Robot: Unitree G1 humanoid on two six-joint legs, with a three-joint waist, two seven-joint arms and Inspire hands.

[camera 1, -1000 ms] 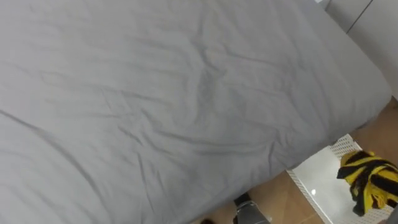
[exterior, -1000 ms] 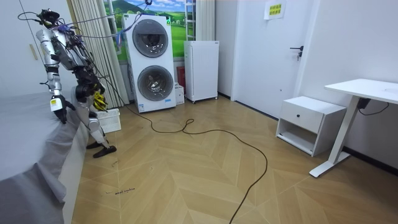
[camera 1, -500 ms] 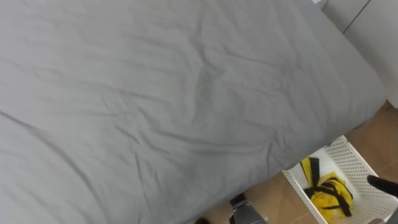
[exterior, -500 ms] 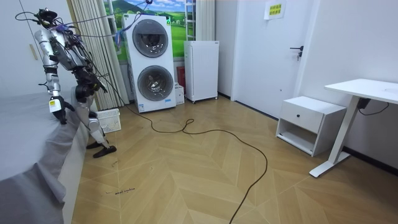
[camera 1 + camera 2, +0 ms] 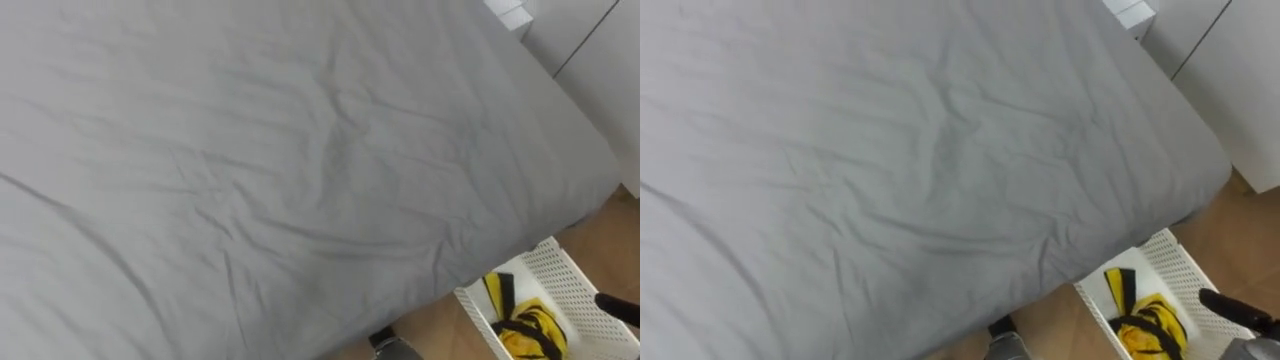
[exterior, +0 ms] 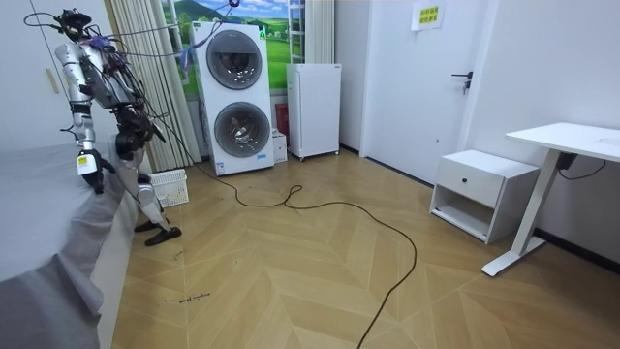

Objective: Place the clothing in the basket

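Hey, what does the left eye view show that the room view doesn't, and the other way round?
The left eye view looks down into the basket, where a yellow and black garment lies inside, and it shows the creases in the grey bed. The room view takes in the robot standing at the bed's edge, the stacked laundry machines, a white cabinet, a nightstand and a desk. Both share the bed and the white basket on the floor beside it.
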